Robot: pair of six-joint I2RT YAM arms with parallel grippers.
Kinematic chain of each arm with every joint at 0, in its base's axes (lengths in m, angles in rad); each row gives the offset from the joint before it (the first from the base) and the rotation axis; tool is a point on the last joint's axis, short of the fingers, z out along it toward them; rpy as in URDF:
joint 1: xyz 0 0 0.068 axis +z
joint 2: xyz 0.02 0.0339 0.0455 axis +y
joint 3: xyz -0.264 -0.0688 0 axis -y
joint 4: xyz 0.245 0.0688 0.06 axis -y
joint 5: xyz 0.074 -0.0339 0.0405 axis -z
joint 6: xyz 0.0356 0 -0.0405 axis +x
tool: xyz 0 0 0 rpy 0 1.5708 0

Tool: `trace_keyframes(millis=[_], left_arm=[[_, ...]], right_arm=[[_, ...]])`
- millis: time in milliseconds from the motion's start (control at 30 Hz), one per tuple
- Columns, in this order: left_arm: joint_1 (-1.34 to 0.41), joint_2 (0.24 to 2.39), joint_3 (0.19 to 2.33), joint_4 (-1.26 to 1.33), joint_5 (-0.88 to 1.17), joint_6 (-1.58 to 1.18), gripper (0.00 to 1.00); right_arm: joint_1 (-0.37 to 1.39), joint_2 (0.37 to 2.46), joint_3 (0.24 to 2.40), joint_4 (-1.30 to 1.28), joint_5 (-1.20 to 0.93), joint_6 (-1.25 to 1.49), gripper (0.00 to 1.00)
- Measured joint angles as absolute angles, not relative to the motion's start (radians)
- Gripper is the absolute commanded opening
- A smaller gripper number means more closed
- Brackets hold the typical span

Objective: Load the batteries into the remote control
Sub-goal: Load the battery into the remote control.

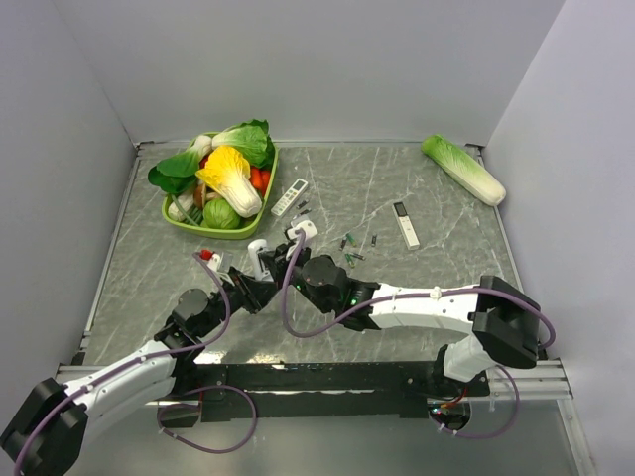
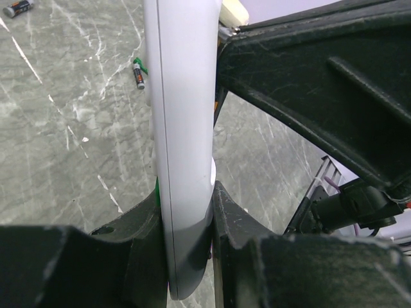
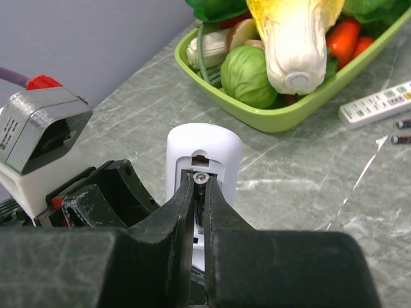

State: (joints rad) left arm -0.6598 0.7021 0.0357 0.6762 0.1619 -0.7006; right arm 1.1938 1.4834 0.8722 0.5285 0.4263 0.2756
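My left claw (image 2: 186, 212) is clenched on the remote control (image 2: 183, 96) and my closed right claw (image 3: 200, 199) pushes 1 battery (image 3: 201, 179) into its open back; next I'd press it flat, then pull back.

Clamping the remote control (image 2: 183, 128) upright between the left gripper (image 2: 186, 212) fingers. Pressing a battery (image 3: 201, 181) in the remote's open bay with the closed right gripper (image 3: 200, 187) fingertips. Facing a vegetable tray (image 3: 276, 119) beyond the right gripper, with a second remote (image 3: 379, 104) just right of the tray and loose batteries (image 3: 402, 124) beside that remote on the table (image 3: 308, 186).
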Motion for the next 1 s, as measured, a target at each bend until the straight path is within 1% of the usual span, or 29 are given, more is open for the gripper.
trace_keyframes(millis=[433, 467, 567, 700, 1000], left_arm=[[-0.662, 0.735, 0.034, 0.699, 0.153, -0.723, 0.01], [-0.662, 0.739, 0.034, 0.704, 0.153, -0.725, 0.01], [-0.663, 0.753, 0.034, 0.721, 0.153, -0.728, 0.01], [-0.665, 0.764, 0.034, 0.729, 0.152, -0.731, 0.01], [-0.666, 0.765, 0.033, 0.728, 0.149, -0.745, 0.01]], right_arm=[[1.198, 1.494, 0.885, 0.500, 0.481, 0.359, 0.22], [1.198, 1.494, 0.885, 0.500, 0.481, 0.358, 0.24], [1.198, 1.494, 0.885, 0.500, 0.479, 0.351, 0.27], [1.198, 1.499, 0.885, 0.501, 0.477, 0.347, 0.29], [1.198, 1.502, 0.885, 0.503, 0.478, 0.342, 0.29]])
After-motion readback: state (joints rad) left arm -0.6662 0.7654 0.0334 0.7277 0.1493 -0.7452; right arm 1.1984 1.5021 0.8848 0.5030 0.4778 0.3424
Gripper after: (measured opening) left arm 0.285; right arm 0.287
